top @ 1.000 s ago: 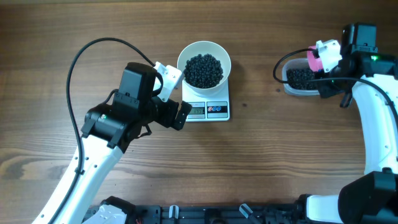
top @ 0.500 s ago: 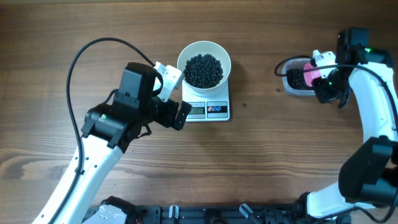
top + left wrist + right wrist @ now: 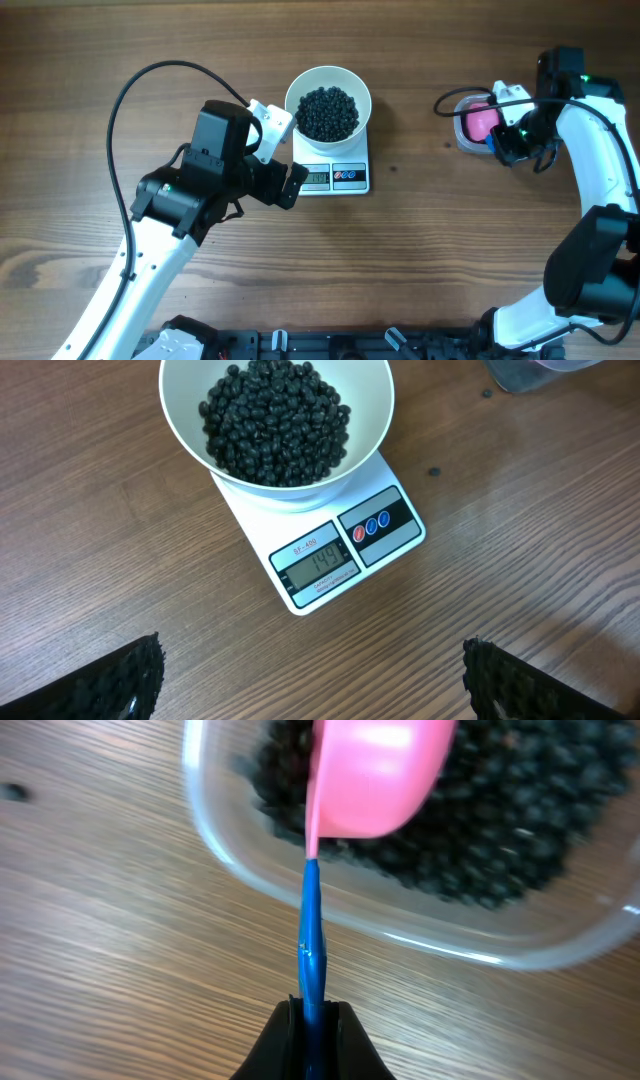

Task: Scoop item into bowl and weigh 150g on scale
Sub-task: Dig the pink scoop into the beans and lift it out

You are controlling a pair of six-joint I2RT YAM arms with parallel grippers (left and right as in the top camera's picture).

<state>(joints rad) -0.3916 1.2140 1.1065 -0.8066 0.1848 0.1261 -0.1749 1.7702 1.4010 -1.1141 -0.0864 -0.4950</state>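
A white bowl (image 3: 328, 84) heaped with black beads (image 3: 328, 111) stands on the white scale (image 3: 334, 176); the left wrist view shows the same bowl (image 3: 180, 430), beads (image 3: 275, 422) and scale (image 3: 345, 555) with its display lit. My left gripper (image 3: 296, 184) rests just left of the scale, open, with its fingers (image 3: 125, 680) wide apart over bare wood. My right gripper (image 3: 503, 145) is shut on the blue handle (image 3: 311, 935) of a pink scoop (image 3: 375, 770), which hangs tipped over the clear tub (image 3: 420, 935) of black beads (image 3: 510, 820) at far right.
The clear tub (image 3: 466, 135) sits near the table's right side with a black cable looping past it. A stray bead (image 3: 434, 471) lies on the wood right of the scale. The left arm's cable arcs over the left half.
The right gripper has swung the pink scoop round over the tub, so its pink bowl now covers the beads from above. The left arm, bowl and scale have not moved.
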